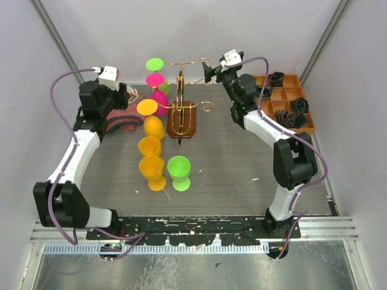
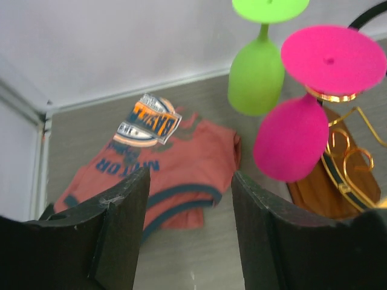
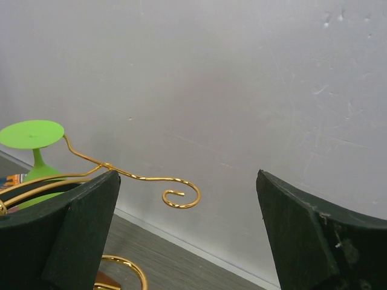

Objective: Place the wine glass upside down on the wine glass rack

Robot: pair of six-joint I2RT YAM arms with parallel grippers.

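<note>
Hanging stem-vertical, bowl down, the pink wine glass [image 1: 158,101] rides the wine glass rack [image 1: 181,124]; both jaws spread

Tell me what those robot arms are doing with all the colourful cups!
They are hanging plastic wine glasses upside down on the gold wire rack. A green glass and a pink glass already hang on its left side. Both tools are open and empty. The left tool is beside those hanging glasses, and the right tool is up by the rack's bare right curl. An orange glass and a second green glass stand on the table, waiting.
</note>
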